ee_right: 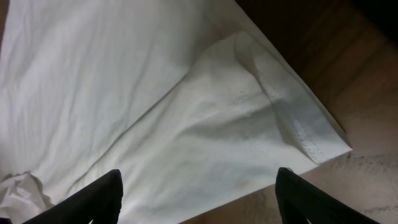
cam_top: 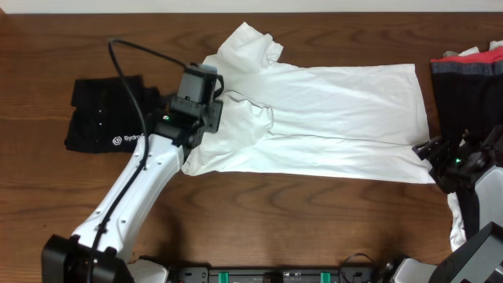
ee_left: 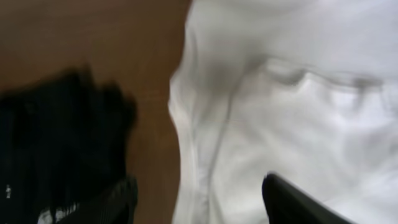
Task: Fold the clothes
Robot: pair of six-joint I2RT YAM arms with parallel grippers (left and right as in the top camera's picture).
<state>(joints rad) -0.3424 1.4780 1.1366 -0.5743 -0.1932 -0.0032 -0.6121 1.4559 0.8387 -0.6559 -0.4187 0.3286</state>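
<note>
- Shirt (cam_top: 330,118) lies spread in the middle of the table (cam_top: 275,228).
- Left claw (ee_left: 199,202) hangs over its left end, jaws apart, empty.
- Right claw (ee_right: 199,193) stands wide over the near-right hem corner, empty.
- Best to pinch both near corners together and lift evenly.
- Long axis runs left to right, collar left, hem right.

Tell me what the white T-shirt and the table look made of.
White T-shirt: soft, matte fabric, probably cotton knit; it wrinkles, drapes limply and shows a stitched hem. Table: brown wood or wood-look laminate, slightly glossy; grain streaks run along it, but solid or veneer cannot be told.
</note>
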